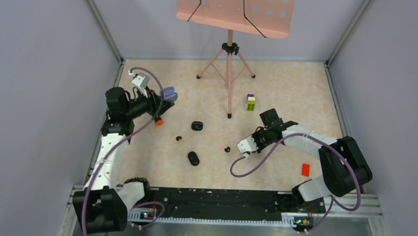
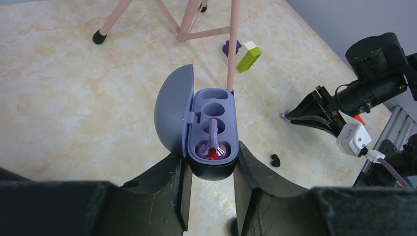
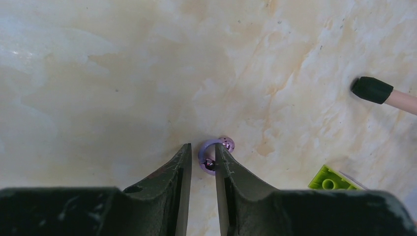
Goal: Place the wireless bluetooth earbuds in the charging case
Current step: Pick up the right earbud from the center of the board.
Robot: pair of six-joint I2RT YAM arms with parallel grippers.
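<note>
My left gripper (image 2: 211,164) is shut on the base of an open pale purple charging case (image 2: 216,93), held above the table; it also shows in the top view (image 1: 168,93). One purple earbud (image 2: 212,143) sits in the case's near well, where a red light glows. My right gripper (image 3: 202,146) is low at the table, its jaws narrow around the second purple earbud (image 3: 206,156). The right finger touches this earbud and a thin gap shows on its left side. In the top view the right gripper (image 1: 252,134) is right of centre. Black earbuds lie loose on the table (image 1: 227,149) (image 1: 178,138).
Two black cases (image 1: 197,126) (image 1: 193,158) lie mid-table. A pink music stand (image 1: 229,71) stands at the back, one foot (image 3: 371,89) near my right gripper. A green-and-purple block (image 1: 251,102) lies beside it, and a red piece (image 1: 306,169) at the right.
</note>
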